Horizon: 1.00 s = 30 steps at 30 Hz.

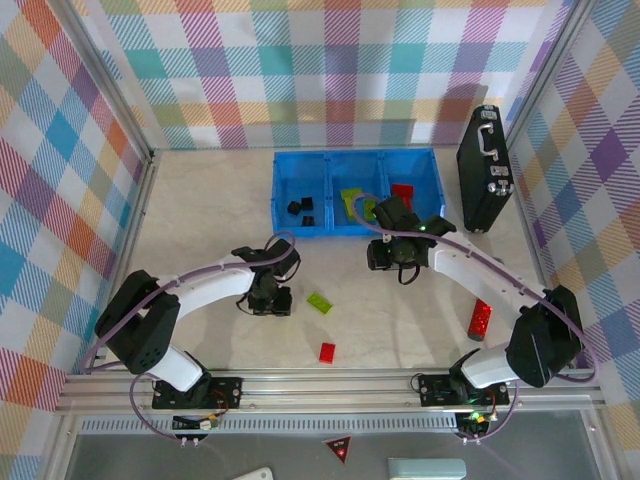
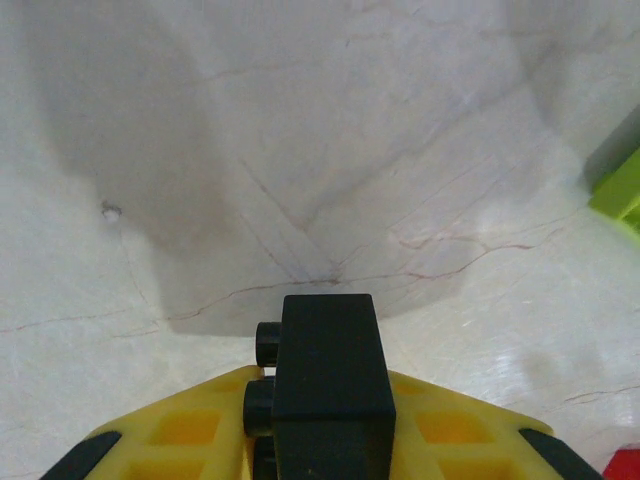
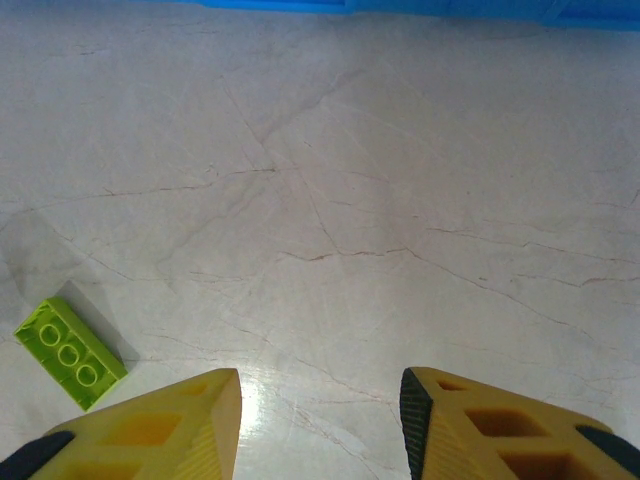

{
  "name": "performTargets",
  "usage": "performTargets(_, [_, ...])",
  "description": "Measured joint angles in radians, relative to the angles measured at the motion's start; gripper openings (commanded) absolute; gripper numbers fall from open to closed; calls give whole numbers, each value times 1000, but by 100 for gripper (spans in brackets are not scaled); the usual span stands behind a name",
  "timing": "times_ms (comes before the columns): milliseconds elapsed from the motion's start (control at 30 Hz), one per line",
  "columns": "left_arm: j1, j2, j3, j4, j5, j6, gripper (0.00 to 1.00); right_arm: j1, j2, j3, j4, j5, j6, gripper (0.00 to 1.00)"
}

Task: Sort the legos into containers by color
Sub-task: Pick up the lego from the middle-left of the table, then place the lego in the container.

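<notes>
Top view: blue tray [image 1: 300, 157] at far centre, with black, green and red bricks in its three bays. Left end effector [image 1: 270, 298] low over the worktop [image 1: 200, 220]; right end effector [image 1: 392, 255] just near of the tray. Green brick [image 1: 320, 302] and red brick [image 1: 327, 351] lie loose between the arms. Plaid walls [image 1: 100, 120] enclose.

Left wrist: fingers clamped on a black brick [image 2: 325, 370], studs facing left. Likely light, rigid, slick plastic; flat sides suit the pinch.

Right wrist: fingers spread wide, empty. Green brick near left. Worktop pale, veined, glossy.
</notes>
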Motion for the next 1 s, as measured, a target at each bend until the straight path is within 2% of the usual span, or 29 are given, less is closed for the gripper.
performTargets(333, [0,7,126,-32,-55,5,28,0,-55,-22,-14,21,3,47])
performTargets(567, [2,94,303,-43,-100,36,28,0,-94,-48,-37,37,7,47])
performTargets(1000, [115,329,708,-42,-114,140,28,-6,-151,-59,-81,64,18,47])
